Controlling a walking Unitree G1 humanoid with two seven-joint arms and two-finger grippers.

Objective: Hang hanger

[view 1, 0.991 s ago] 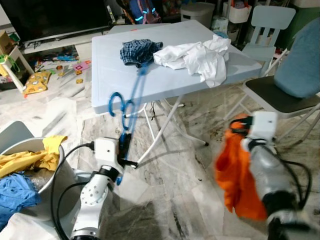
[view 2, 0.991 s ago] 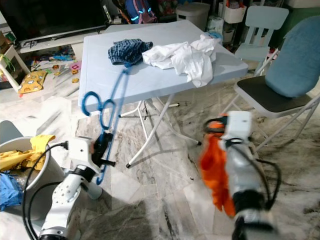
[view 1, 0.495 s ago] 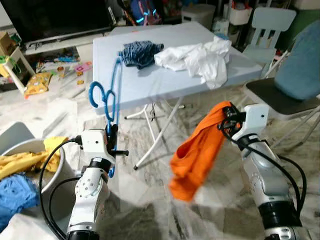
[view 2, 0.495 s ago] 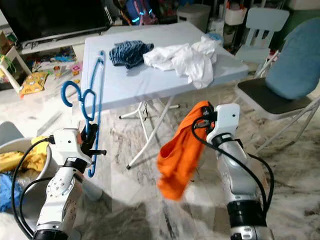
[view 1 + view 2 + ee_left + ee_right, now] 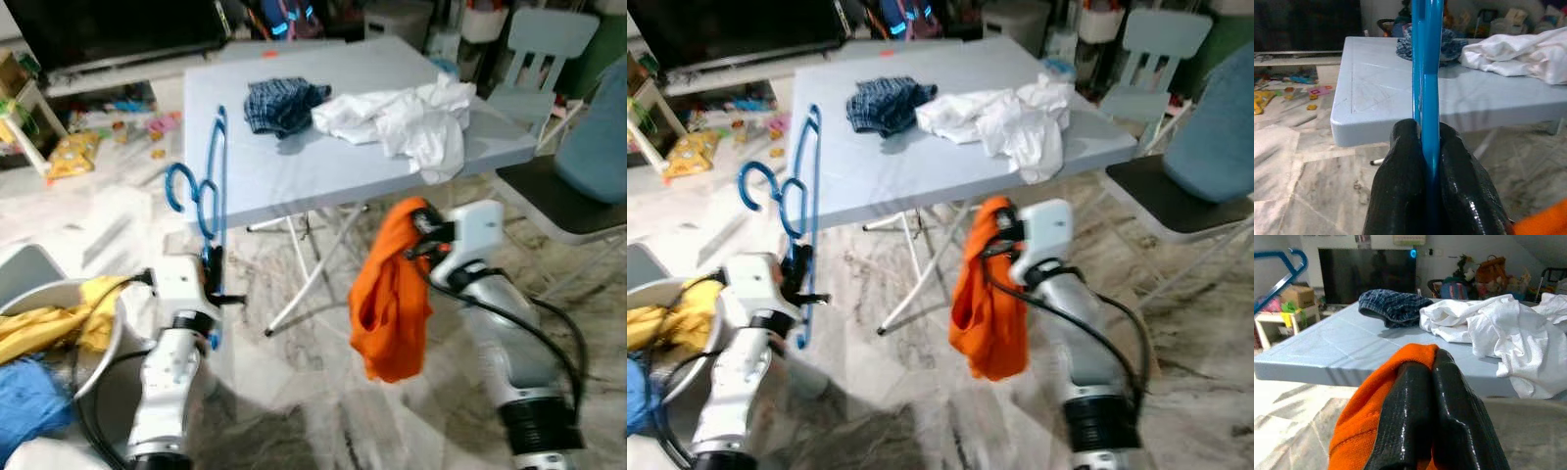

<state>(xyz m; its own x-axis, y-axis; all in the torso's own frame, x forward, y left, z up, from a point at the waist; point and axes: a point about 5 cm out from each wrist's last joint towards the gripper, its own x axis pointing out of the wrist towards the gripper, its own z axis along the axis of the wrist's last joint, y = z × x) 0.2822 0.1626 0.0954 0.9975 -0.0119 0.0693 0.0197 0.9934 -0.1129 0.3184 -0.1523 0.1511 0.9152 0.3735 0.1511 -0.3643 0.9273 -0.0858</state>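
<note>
A blue plastic hanger [image 5: 210, 181] stands upright in my left gripper [image 5: 209, 266], which is shut on its lower bar; the black fingers [image 5: 1400, 166] pinch the blue bar [image 5: 1425, 98]. An orange garment [image 5: 390, 294] hangs from my right gripper [image 5: 421, 233], which is shut on its upper edge, the fingers [image 5: 1420, 396] closed over the orange cloth [image 5: 1361, 426]. Both grippers sit in front of the pale blue folding table [image 5: 294, 166], hanger to the left, garment to the right, about a forearm's length apart.
On the table lie a dark checked garment [image 5: 282, 102] and a white shirt [image 5: 402, 117]. A basket [image 5: 59, 333] with yellow and blue clothes stands at lower left. A chair [image 5: 578, 186] is at right; toys and a TV stand lie behind.
My right gripper has raised the orange garment, and it now hangs straight below the fingers instead of flaring left. The hanger stays upright in the left gripper. The camera has shifted slightly.
</note>
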